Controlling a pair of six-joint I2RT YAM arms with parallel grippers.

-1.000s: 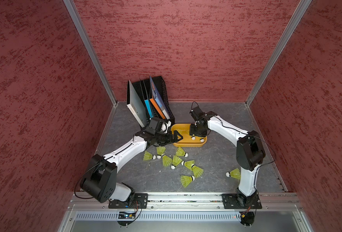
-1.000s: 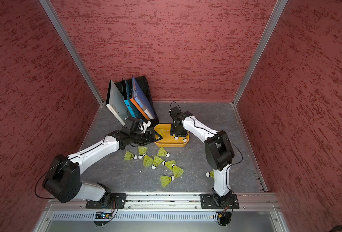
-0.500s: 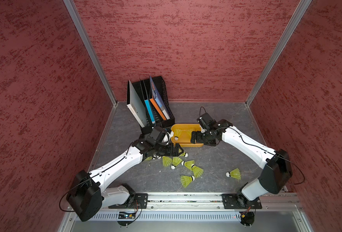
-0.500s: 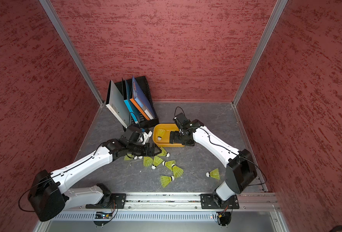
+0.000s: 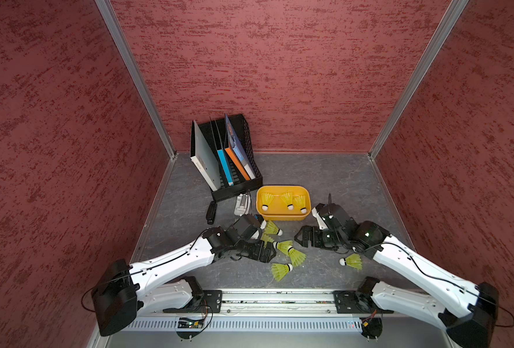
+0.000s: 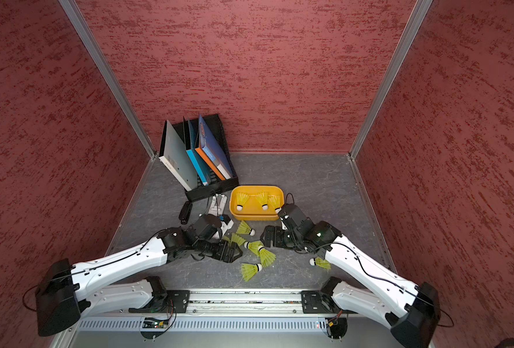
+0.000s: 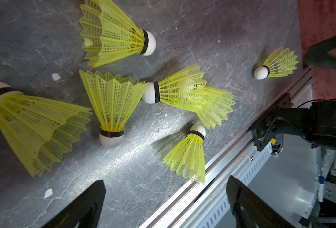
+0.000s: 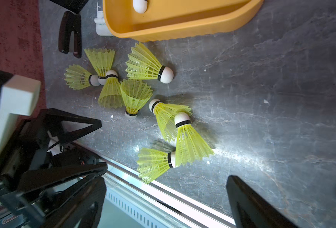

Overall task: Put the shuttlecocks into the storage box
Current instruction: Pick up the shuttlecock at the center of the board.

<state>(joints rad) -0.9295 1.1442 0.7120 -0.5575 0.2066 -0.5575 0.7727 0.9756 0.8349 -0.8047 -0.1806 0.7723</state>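
We see three walls (image 5: 279,75) of rough dark-red plaster, joined at the corners by slim aluminium posts (image 5: 135,78). The worktop (image 5: 325,174) is grey with a marble-like pattern. An aluminium rail (image 5: 279,301) closes its front edge. Bright light makes a white reflection (image 7: 123,156) on the grey surface.

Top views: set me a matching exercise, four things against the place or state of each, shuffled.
Things:
1. storage box
2. file rack
3. lone shuttlecock
4. left gripper

Place or state:
A. open, holding nothing
B. holds upright books
C. lies on the table beside the right arm
D. holds three shuttlecocks

Pairs: 1-D, 2-B, 3-C, 4-A
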